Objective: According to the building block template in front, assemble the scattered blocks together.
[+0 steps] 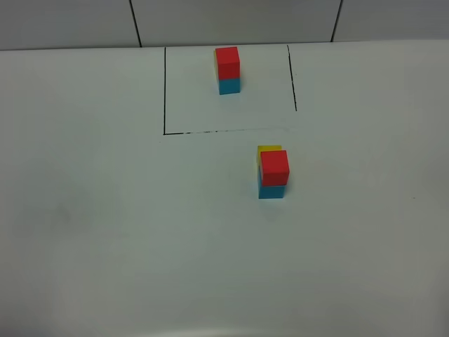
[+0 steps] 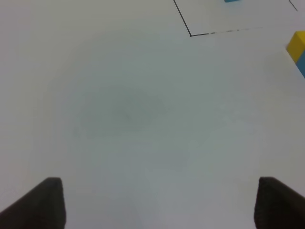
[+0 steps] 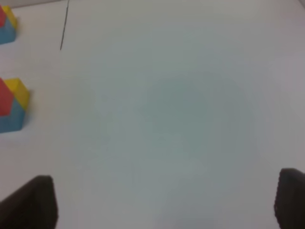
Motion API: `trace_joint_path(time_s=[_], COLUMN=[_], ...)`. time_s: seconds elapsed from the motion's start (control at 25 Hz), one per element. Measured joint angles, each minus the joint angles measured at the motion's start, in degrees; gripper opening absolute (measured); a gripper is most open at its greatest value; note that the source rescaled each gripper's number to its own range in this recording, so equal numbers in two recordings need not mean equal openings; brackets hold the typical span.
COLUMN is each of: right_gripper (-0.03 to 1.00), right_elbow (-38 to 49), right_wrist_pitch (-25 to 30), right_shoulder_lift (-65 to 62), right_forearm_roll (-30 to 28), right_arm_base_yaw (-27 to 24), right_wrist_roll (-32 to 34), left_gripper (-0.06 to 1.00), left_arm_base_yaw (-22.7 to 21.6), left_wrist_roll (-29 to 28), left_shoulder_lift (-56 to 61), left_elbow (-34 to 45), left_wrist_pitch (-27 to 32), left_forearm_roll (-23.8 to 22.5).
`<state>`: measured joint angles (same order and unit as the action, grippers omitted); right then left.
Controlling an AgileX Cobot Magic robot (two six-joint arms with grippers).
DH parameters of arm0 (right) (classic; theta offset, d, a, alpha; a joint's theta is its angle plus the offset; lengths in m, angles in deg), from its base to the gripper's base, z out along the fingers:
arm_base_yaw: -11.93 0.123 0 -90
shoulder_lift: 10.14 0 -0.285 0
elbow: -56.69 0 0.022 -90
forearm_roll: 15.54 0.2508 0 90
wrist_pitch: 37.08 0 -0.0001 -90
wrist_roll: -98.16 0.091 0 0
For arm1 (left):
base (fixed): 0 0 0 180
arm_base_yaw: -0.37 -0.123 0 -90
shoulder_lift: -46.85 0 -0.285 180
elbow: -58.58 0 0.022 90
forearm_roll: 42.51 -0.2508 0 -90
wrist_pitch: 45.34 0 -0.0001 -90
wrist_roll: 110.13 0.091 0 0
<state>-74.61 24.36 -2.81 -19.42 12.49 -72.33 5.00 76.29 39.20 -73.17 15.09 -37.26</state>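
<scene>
The template stack (image 1: 228,70) stands inside the black outlined box at the back: a red block on a blue block, with a yellow edge behind. The assembled stack (image 1: 273,173) stands on the table in front of the box: a red block (image 1: 274,166) on a blue block (image 1: 271,191), a yellow block (image 1: 269,149) behind. It shows at the edge of the left wrist view (image 2: 297,50) and the right wrist view (image 3: 10,106). My left gripper (image 2: 157,202) and right gripper (image 3: 164,200) are open, empty and far from the blocks. Neither arm shows in the exterior view.
A black outline (image 1: 164,91) marks the template area on the white table (image 1: 105,210). A tiled wall (image 1: 231,21) runs behind the table's far edge.
</scene>
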Motion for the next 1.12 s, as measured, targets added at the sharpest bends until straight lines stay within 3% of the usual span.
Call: trace_joint_path(time_s=[0.32,1.12], right_gripper=[0.69,0.68], right_elbow=[0.0,0.0], right_wrist_pitch=[0.17,0.21], right_shoulder_lift=[0.0,0.0], right_forearm_roll=[0.07,0.07], right_arm_base_yaw=[1.53,1.53], right_wrist_roll=[0.0,0.0], left_gripper=[0.89,0.89], left_arm_base_yaw=[0.0,0.0], left_wrist_roll=[0.0,0.0], left_shoulder_lift=[0.0,0.0], left_elbow=[0.0,0.0], left_wrist_pitch=[0.0,0.0], left_forearm_roll=[0.0,0.0])
